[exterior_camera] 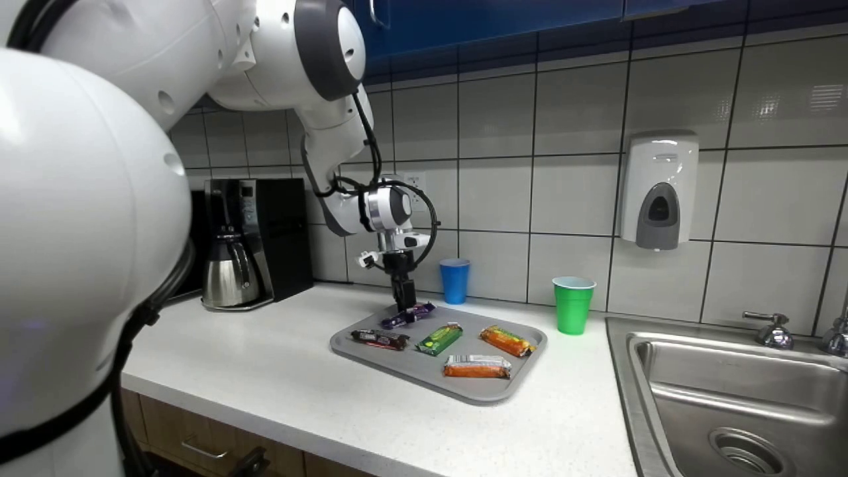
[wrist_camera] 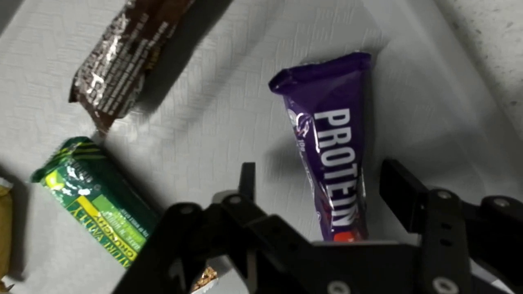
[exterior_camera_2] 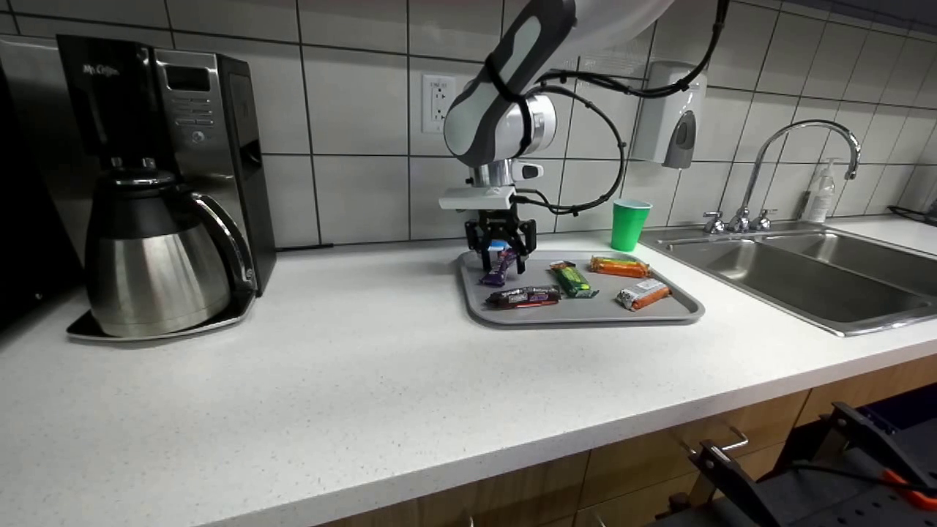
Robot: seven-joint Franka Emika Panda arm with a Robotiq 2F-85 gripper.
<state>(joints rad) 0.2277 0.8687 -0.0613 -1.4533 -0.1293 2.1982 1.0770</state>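
In the wrist view, a green bar lies at lower left, a brown bar at upper left. Right of centre, the gripper stands spread, one finger each side of a purple bar on the gray tray; tip contact is hard to judge.

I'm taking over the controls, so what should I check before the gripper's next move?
1. Gripper open: ok.
2. Purple bar between the fingers: ok, with a gap on each side in the wrist view.
3. Green bar and brown bar apart from the purple one: ok.
4. Blue cup apart from the gripper: ok in an exterior view.
5. Fingers clear of the gray tray: cannot tell.
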